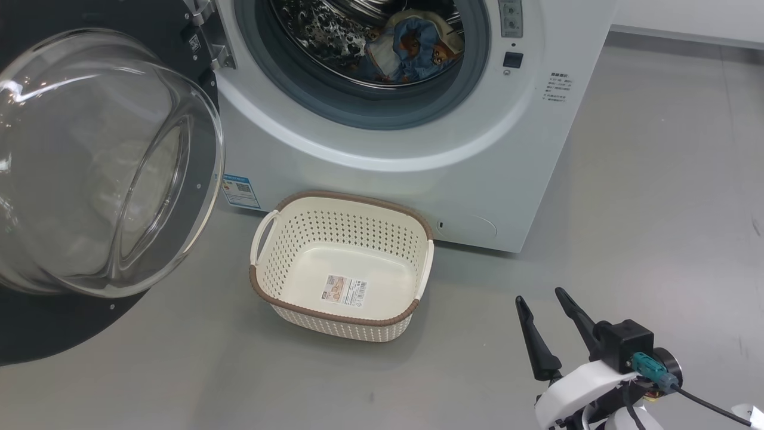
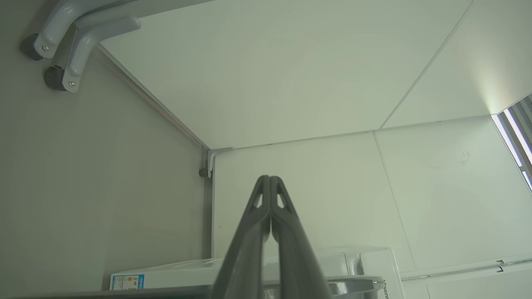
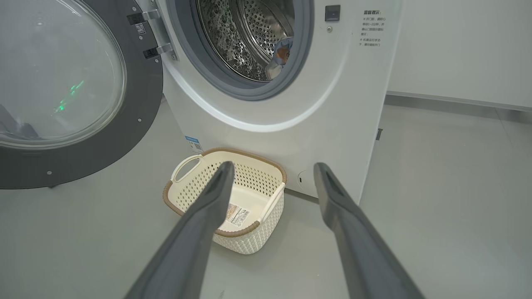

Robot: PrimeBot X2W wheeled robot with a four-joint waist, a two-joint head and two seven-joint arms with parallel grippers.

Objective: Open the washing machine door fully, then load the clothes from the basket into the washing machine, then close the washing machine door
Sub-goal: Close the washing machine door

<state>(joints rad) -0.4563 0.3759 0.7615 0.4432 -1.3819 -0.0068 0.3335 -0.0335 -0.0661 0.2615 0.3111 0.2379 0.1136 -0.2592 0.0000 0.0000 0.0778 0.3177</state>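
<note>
Clothes (image 1: 412, 48) inside washing machine (image 1: 477, 179); right jaws spread, well apart.

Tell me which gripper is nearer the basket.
Right. The right gripper hangs open to the right of the basket, fingers aimed toward it. The left gripper, shut, points about level at the wall panels beside the washing machine, away from the basket.

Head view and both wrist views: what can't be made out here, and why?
- Clothes: in the right wrist view the gasket hides most of the bundle.
- Drum: its upper part is cut by the head view's top edge.
- Washing machine door: left side cut by the head view's left edge.
- Label in the basket and notice on the washing machine: print too small to read.
</note>
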